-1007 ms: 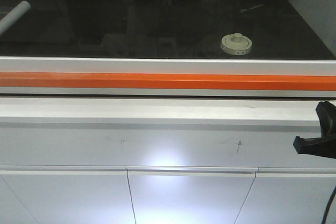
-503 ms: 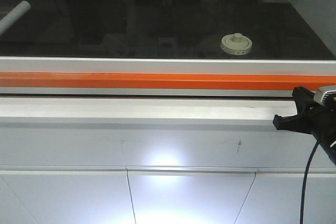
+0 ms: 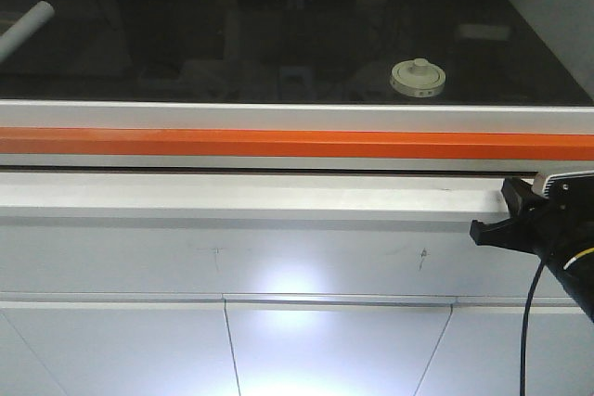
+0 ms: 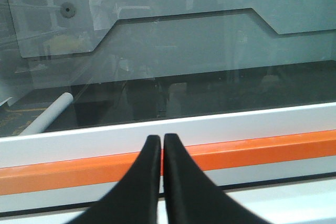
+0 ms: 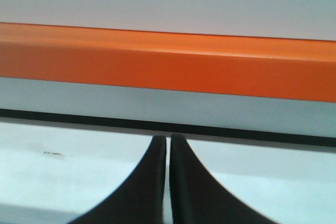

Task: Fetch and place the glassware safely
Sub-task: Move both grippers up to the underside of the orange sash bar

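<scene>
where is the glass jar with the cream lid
Front-facing view: the small clear glass jar with round cream-white lid sits right of centre on the dark surface, just behind the orange strip.

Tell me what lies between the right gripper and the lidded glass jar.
Front view: the white ledge, the orange bar and its white rail, then bare dark worktop, from right gripper to jar.

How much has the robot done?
Nothing looks done: the small clear glass jar with a cream-white lid sits on the dark surface. In hand: the right gripper, shut and empty, is at the white ledge below the orange bar. To do: reach in, grip the jar, carry it, set it down.
</scene>
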